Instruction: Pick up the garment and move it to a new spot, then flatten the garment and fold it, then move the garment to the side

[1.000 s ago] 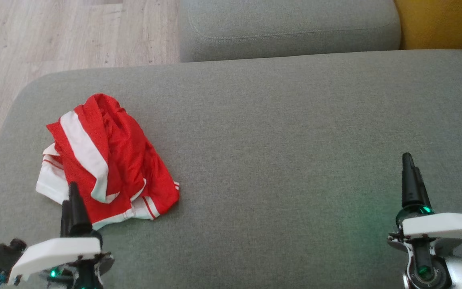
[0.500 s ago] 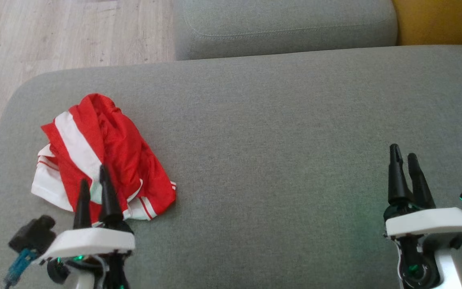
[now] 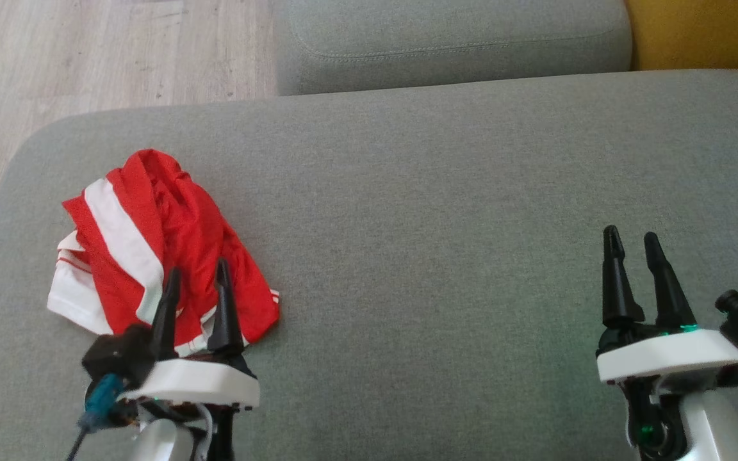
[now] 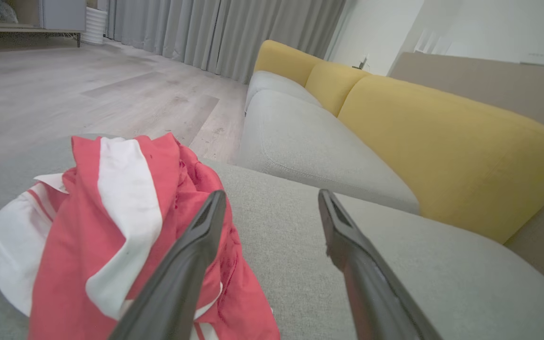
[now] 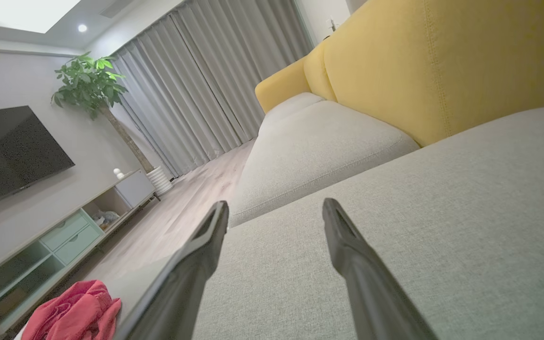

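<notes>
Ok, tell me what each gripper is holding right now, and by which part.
Nothing is held. The left gripper is open at the near edge of the crumpled garment, not closed on it; the right gripper is open over bare sofa cushion.

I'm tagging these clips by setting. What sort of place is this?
Most likely a home living room: a grey sofa with yellow back cushions, a dark flat television on the wall above a low cabinet, and floor-length grey curtains beside a potted plant.
</notes>
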Robot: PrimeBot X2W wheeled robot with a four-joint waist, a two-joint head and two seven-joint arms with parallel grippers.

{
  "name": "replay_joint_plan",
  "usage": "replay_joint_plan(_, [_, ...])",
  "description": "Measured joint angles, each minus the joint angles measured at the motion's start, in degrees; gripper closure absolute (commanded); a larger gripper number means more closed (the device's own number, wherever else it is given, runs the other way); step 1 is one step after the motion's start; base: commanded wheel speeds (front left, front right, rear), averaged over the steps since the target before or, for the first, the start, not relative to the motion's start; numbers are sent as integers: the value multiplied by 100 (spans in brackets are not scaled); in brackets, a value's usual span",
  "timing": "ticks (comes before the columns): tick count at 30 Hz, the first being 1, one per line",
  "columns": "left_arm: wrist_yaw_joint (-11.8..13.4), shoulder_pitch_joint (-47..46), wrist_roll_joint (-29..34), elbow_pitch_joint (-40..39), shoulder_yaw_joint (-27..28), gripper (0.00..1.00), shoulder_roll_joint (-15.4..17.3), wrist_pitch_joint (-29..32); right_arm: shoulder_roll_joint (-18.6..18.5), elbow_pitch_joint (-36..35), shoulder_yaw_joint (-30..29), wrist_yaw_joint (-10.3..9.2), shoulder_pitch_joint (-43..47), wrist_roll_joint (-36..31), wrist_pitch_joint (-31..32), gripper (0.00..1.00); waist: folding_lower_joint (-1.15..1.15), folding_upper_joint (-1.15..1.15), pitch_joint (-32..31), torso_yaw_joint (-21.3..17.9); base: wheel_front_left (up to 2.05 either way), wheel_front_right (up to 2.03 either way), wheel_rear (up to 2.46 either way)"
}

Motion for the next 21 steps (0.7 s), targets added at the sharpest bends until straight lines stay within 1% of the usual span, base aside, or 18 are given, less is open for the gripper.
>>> replay_joint_plan(2, [123,-55,175,58,-145,0,73,-46,0,-12,15,0,0,-157,-52,0,0,0,2,-5,0,0,0])
replay_joint_plan(10, [487,-283,812,172,-739,0,334,-175,-1,-101,82,0,1,-842,-179,0,0,0,0,-12,0,0,0])
replay_joint_plan(13, [610,-326,977,302,-903,0,389,-233,-2,-119,144,0,1,-1129,-238,0,0,0,-18,-9,0,0,0])
replay_joint_plan(14, [610,-326,977,302,-903,0,389,-233,-2,-119,144,0,1,-1129,-238,0,0,0,-18,-9,0,0,0])
replay_joint_plan(21, [862,-460,1519,530,-1359,0,530,-344,-4,-119,221,0,1,-1869,-352,0,0,0,-56,-8,0,0,0])
